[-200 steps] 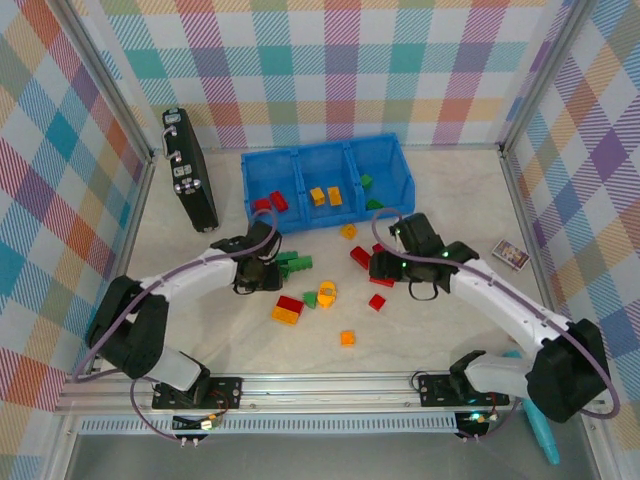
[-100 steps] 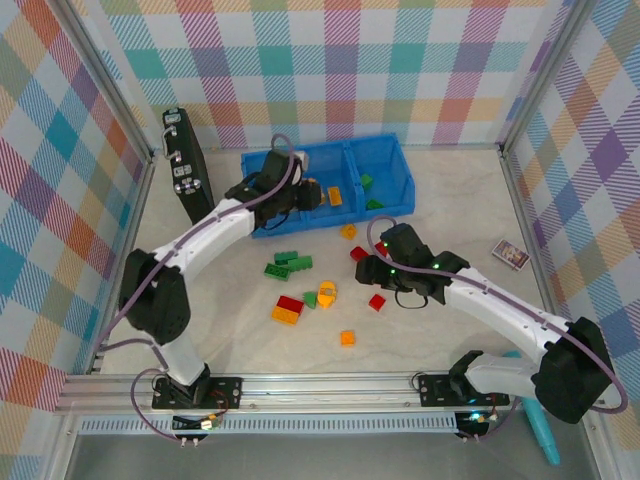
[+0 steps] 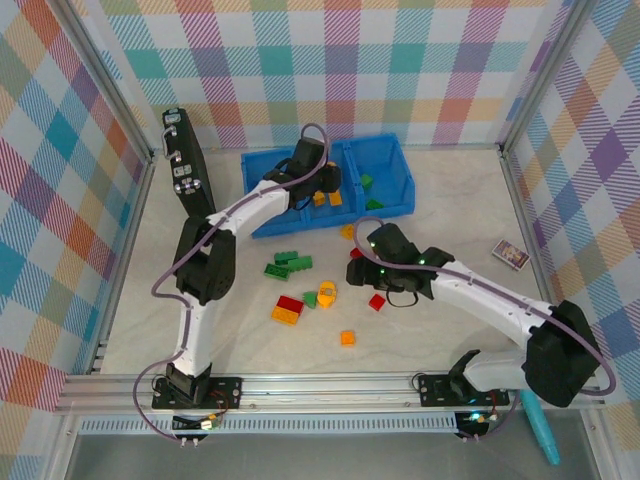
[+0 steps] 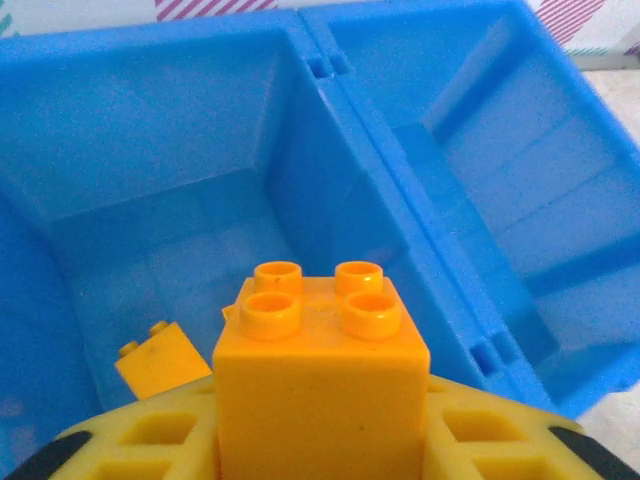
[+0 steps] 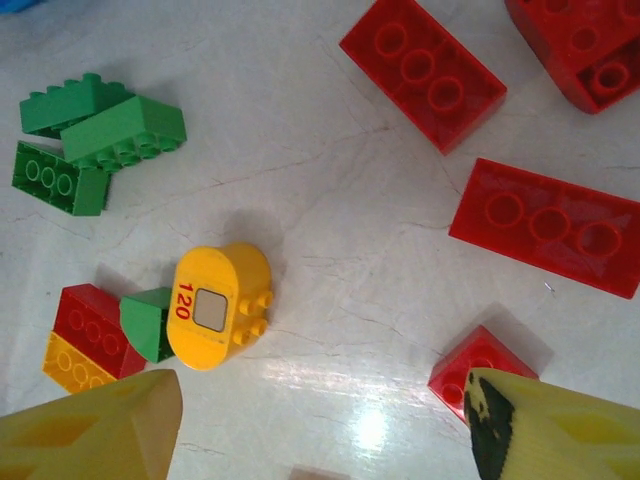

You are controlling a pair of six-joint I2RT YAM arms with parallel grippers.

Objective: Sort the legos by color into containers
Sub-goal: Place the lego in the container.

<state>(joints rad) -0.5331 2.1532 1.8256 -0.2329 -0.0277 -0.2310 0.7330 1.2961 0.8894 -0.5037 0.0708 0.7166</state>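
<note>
My left gripper (image 3: 322, 183) hangs over the middle compartment of the blue containers (image 3: 405, 170), shut on an orange-yellow lego (image 4: 320, 350) with its studs up. Another orange lego (image 4: 160, 355) lies on that compartment's floor. Green legos (image 3: 366, 183) lie in the right compartment. My right gripper (image 5: 322, 400) stands open low over the table, with bare tabletop between its fingers. A small red lego (image 5: 480, 365) sits by its right finger. A rounded yellow lego marked 120 (image 5: 215, 305) lies ahead to the left, and two long red legos (image 5: 545, 225) lie further ahead to the right.
Green legos (image 3: 288, 265), a red-on-orange pair (image 3: 287, 308) and a lone orange lego (image 3: 347, 337) lie on the table. A black flat device (image 3: 188, 170) leans at the back left. A small box (image 3: 510, 254) sits at the right.
My left arm has swung from the table by the green legos up to the middle compartment, carrying the orange-yellow lego. My right gripper has shifted slightly left and opened wider.
</note>
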